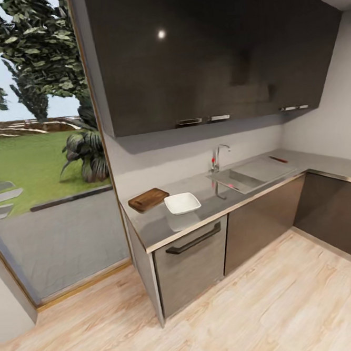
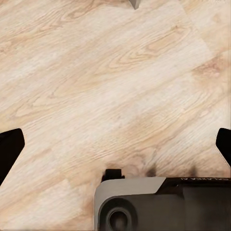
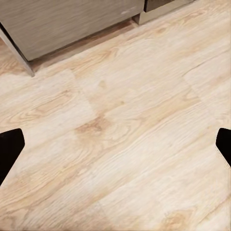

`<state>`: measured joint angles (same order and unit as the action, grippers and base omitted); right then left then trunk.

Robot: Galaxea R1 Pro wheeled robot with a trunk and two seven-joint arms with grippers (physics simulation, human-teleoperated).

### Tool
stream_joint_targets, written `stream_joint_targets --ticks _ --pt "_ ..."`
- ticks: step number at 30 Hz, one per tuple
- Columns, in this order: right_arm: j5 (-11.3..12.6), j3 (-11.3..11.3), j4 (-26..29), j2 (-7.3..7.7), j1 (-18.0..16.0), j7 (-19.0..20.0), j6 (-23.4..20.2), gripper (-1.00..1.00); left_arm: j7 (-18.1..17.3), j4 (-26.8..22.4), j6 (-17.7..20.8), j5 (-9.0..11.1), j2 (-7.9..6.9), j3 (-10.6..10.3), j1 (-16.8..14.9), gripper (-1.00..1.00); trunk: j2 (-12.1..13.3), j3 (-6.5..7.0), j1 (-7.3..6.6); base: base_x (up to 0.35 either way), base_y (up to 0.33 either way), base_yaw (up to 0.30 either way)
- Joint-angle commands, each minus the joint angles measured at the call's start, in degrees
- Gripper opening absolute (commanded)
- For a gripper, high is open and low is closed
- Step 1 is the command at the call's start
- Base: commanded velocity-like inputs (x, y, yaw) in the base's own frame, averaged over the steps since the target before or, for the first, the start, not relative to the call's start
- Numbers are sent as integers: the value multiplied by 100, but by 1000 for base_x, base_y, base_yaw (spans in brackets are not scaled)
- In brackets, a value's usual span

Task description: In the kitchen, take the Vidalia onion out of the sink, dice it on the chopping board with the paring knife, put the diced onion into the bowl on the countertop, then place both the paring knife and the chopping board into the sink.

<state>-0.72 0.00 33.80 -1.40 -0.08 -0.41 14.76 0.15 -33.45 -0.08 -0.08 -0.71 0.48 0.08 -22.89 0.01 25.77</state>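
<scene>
1. Standing off from the kitchen run, the robot faces the worktop [image 1: 164, 229] across a stretch of wooden floor [image 1: 250, 317]; nothing is in hand.
2. Left gripper [image 2: 115, 144]: jaws spread wide over bare floor, holding nothing. Right gripper [image 3: 115, 144]: jaws likewise spread wide and empty, with the cabinet base [image 3: 67, 24] ahead of it.
3. The sink [image 1: 238, 180] lies ahead and to the right, under the faucet [image 1: 219, 156]. A small pinkish spot in the basin is likely the Vidalia onion [image 1: 233, 184]; too small to confirm.
4. The chopping board [image 1: 148, 198] and the bowl [image 1: 182, 203] sit just beside each other at the worktop's left end.
5. The paring knife [image 1: 279, 159] lies beyond the drainboard, long axis slanting.
6. Judgement: the sink is well out of reach; the base must close in first, and the right arm looks nearer to it.
</scene>
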Motion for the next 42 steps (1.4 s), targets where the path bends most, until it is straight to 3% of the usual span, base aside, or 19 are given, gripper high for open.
stream_joint_targets --ticks 1,42 --pt "-7 0 -5 -1 -1 -4 18 100 0 -4 -1 -1 1 5 1 100 -3 -1 2 0 -337 226" --pt "-7 0 -5 -1 -1 -4 17 100 2 5 -97 -9 1 5 1 100 -3 -1 2 0 -339 241"
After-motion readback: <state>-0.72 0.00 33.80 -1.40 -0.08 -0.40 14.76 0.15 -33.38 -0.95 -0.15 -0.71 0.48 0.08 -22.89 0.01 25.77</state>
